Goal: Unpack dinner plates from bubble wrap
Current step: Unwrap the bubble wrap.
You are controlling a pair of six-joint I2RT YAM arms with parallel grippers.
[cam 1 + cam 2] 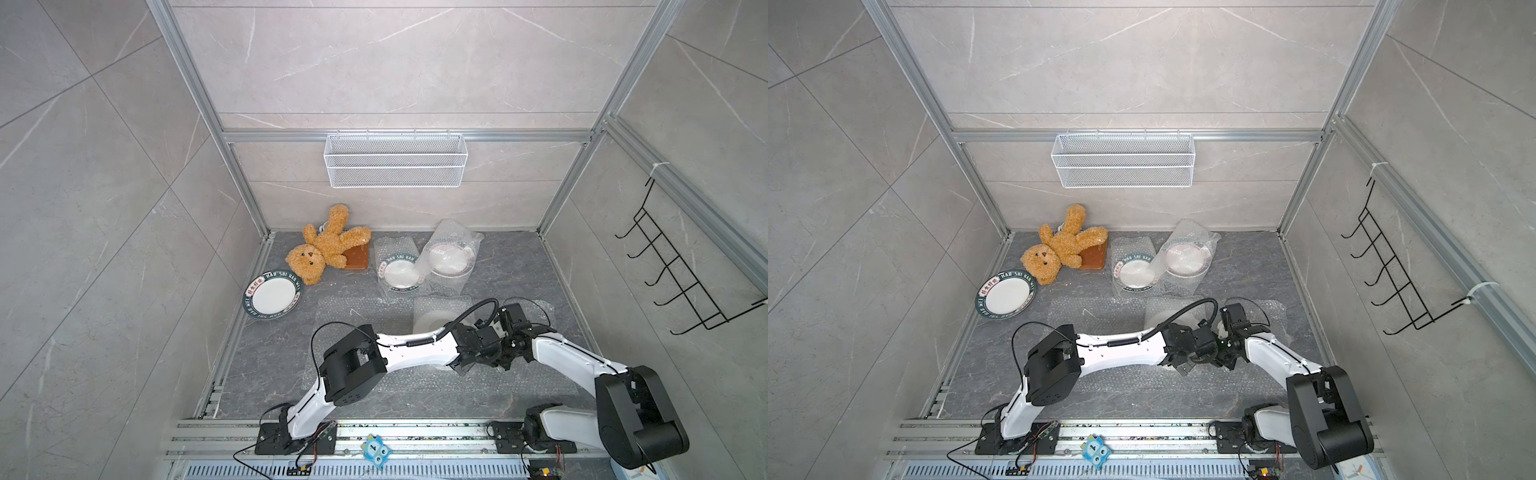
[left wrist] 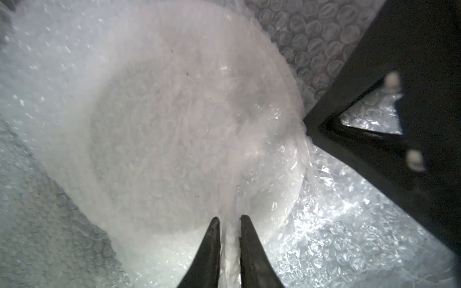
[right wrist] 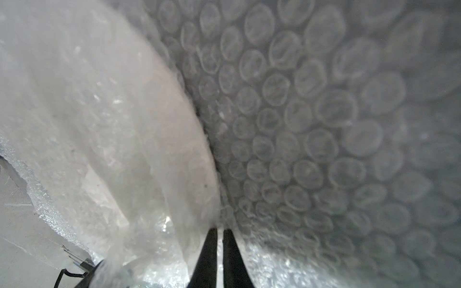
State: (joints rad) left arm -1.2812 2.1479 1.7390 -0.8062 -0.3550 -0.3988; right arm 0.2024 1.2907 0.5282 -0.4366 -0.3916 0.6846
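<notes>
A dinner plate lies inside a bubble wrap pouch at the front right of the floor, partly hidden by both arms. My left gripper is shut on a fold of that wrap at the plate's edge. My right gripper is shut on a thin layer of the wrap beside the plate's rim. In a top view the left gripper and right gripper sit close together. Two more wrapped plates rest at the back. A bare plate lies at the left.
A teddy bear lies on a brown square slab at the back left. A flat sheet of bubble wrap covers the middle of the floor. A wire basket hangs on the back wall, a black hook rack on the right wall.
</notes>
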